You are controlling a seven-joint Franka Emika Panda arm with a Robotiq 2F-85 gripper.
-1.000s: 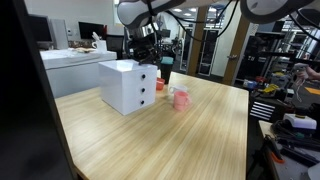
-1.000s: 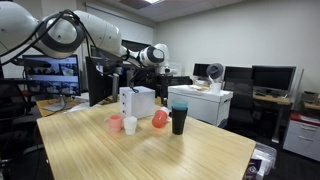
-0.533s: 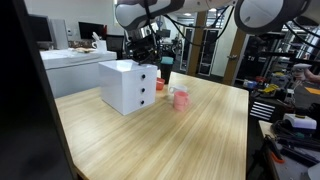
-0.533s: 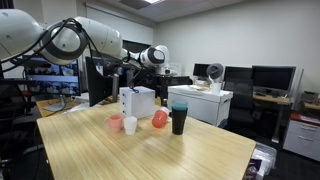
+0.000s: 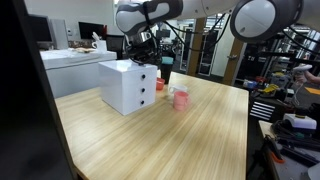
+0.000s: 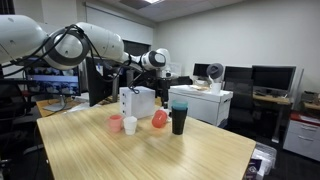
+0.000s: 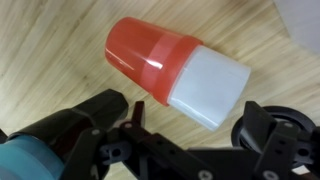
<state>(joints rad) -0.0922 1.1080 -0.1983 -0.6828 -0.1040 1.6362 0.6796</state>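
Exterior view: arm (image 5: pixel 140 14) shifted slightly; jaws stay wide above red cup (image 7: pixel 150 55)

A white drawer box (image 5: pixel 128 86) stands near the bench's (image 5: pixel 170 140) far edge (small black knobs on its front), with a pink cup (image 5: pixel 181 99) and a black cup (image 6: pixel 179 119) close beside it.

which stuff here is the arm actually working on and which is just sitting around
In hand:
- open gripper
- red plastic cup lying on its side, nearest the gripper, white at its wide end

Lying about:
- white box with drawers
- small pink cup
- small white cup
- black cup with teal rim
- wooden table
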